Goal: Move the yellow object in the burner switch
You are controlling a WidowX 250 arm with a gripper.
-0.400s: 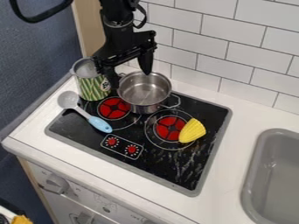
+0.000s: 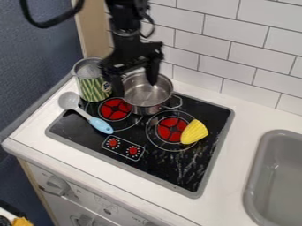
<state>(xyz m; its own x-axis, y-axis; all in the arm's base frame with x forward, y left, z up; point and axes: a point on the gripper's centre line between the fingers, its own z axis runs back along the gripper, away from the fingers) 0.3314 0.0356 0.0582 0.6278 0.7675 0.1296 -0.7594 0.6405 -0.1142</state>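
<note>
Yellow object (image 2: 194, 132): resting partly over a red burner (image 2: 167, 128). With fingers (image 2: 152, 73) spread wide at the pot (image 2: 141, 106), could snag its rim if swung across too low, dragging it along.

Stovetop (image 2: 154, 167): pot (image 2: 146, 98), spoon (image 2: 84, 113), yellow brush (image 2: 194, 132) perhaps

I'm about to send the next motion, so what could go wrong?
The open gripper hangs low at the steel pot, so a low sideways move might knock it. The green-patterned can stands close beside the pot and could get bumped too. The yellow object is ridged and tapered, so a grip may slip.
</note>
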